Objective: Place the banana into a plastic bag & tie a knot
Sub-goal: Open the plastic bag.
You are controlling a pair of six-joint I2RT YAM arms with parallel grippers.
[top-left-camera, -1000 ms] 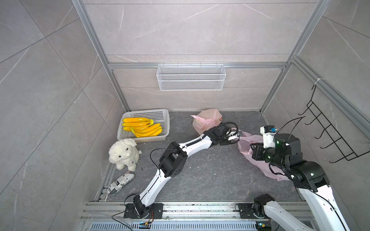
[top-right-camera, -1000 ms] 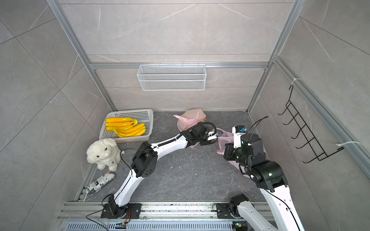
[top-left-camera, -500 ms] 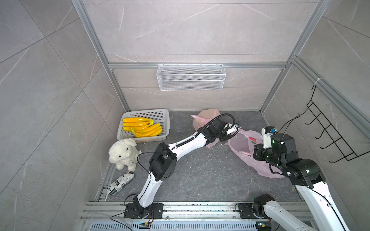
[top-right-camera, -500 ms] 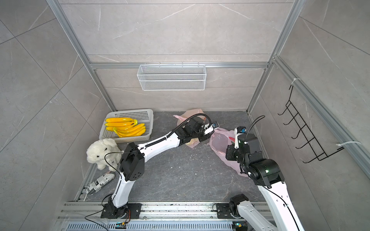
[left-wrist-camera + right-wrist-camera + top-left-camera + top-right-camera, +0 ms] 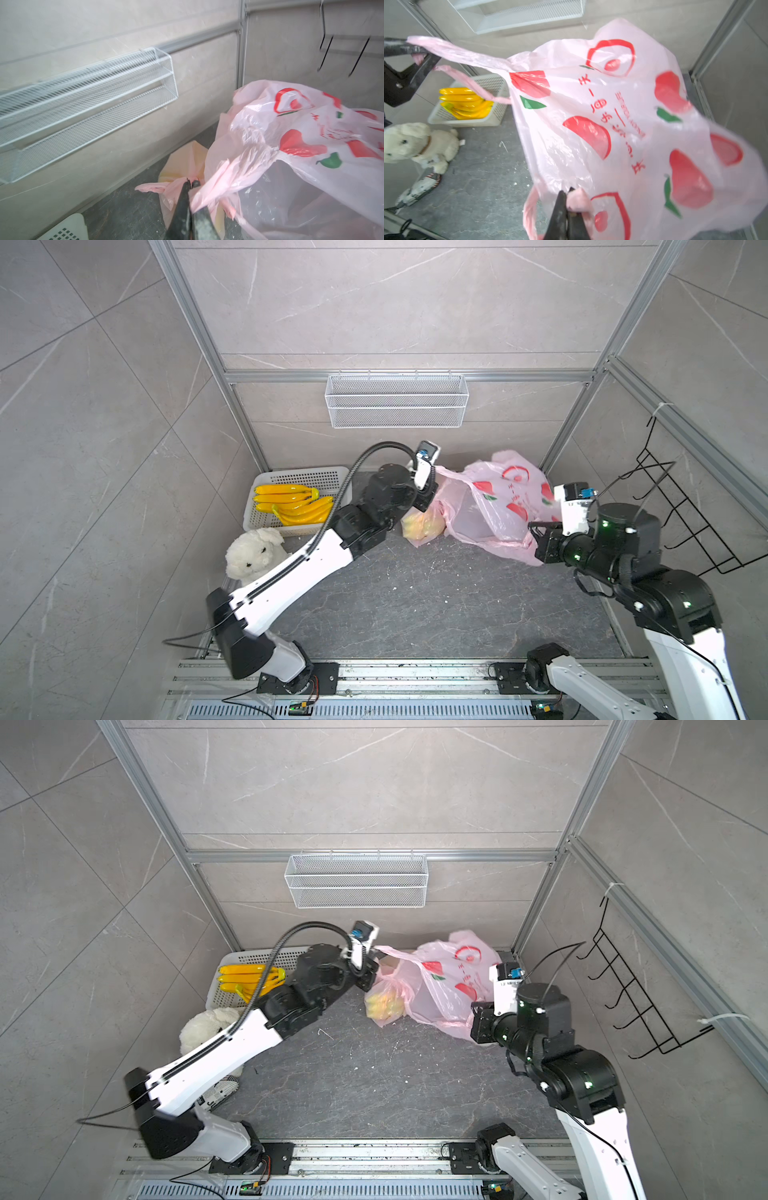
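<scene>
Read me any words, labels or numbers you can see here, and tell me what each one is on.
On the plastic bag, large red characters running down its side: creased and blurred, cannot be read.
On the same bag, a smaller red line beside them: too small and blurred to read.
No other writing shows in any view.

Bright, even light; slightly blurred wrist views

Plush dog (image 5: 252, 551), wall wire shelf (image 5: 397, 407).
</scene>
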